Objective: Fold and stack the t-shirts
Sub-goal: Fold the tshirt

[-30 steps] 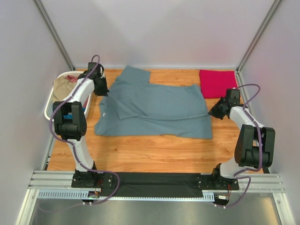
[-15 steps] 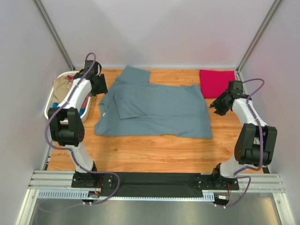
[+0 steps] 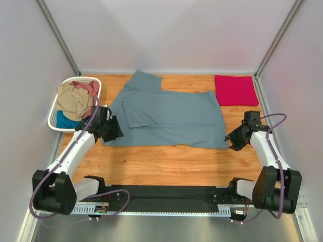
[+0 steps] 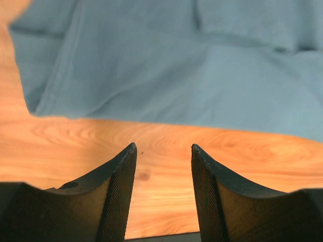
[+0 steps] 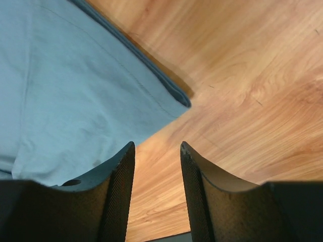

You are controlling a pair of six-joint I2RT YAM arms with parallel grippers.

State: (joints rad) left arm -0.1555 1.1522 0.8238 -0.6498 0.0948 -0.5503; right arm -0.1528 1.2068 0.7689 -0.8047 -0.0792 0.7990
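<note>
Left arm (image 3: pixel 70 151), right arm (image 3: pixel 267 148) low — jaws parted

The wooden table (image 3: pixel 166 161) carries a slate grey-blue t-shirt (image 3: pixel 171 121) partly folded mid-table, a folded crimson-pink t-shirt (image 3: pixel 235 90) at its far right corner, and, seemingly on its left edge, a white basket (image 3: pixel 53 117).

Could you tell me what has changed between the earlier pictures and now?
Both arms drew back; the left gripper and right gripper, now open and empty, sit by the near corners of the grey-blue shirt. It, the crimson shirt and the basket stayed put.
</note>
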